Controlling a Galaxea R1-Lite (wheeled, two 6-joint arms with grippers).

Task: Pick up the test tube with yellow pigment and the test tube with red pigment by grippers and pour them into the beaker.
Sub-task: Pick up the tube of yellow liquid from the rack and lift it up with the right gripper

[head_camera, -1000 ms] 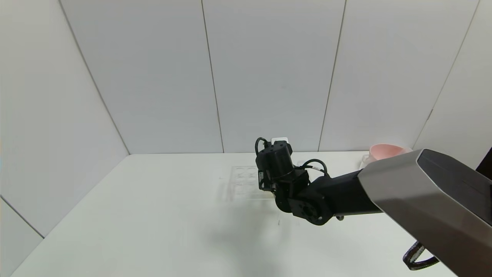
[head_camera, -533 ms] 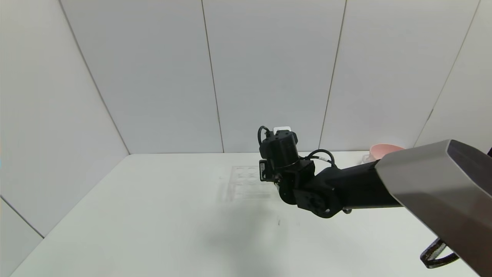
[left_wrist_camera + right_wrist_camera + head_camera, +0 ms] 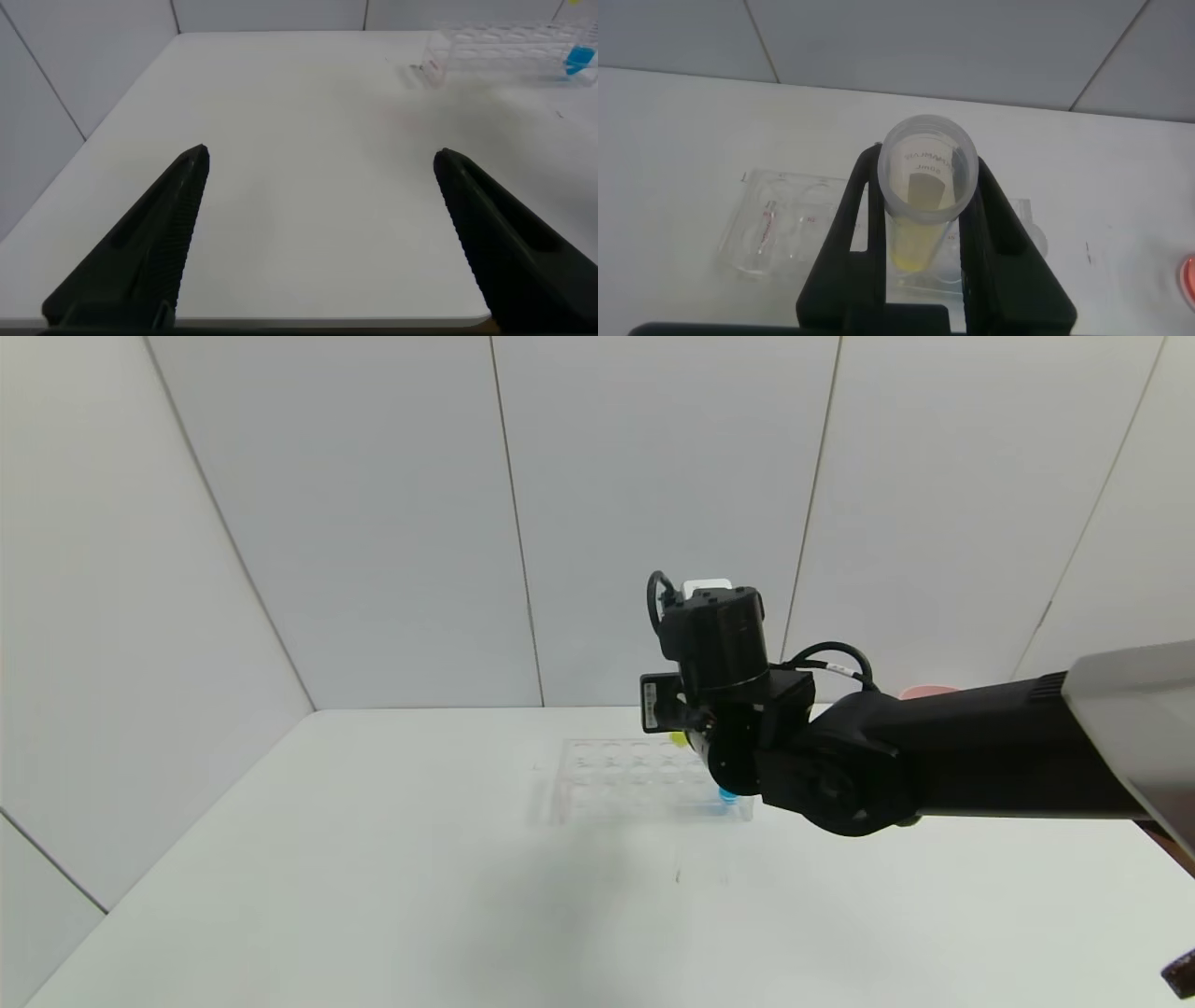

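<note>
My right gripper (image 3: 689,733) hangs above the clear tube rack (image 3: 616,782), its fingers mostly hidden behind the wrist in the head view. In the right wrist view the gripper (image 3: 924,201) is shut on the test tube with yellow pigment (image 3: 920,187), held upright with its open mouth toward the camera and yellow liquid at its tip. The yellow tip also shows in the head view (image 3: 679,738). The red-pigment tube and the beaker show in the right wrist view. My left gripper (image 3: 322,154) is open and empty over the near left part of the table.
A blue-tipped tube (image 3: 726,794) stands in the rack's right end; it also shows in the left wrist view (image 3: 579,61). A pink bowl (image 3: 920,692) peeks out behind my right arm at the back right. White walls close the table's back and left.
My right arm has risen, lifting the yellow tube up from the rack. The rack and the blue-tipped tube have come into sight beneath it.
</note>
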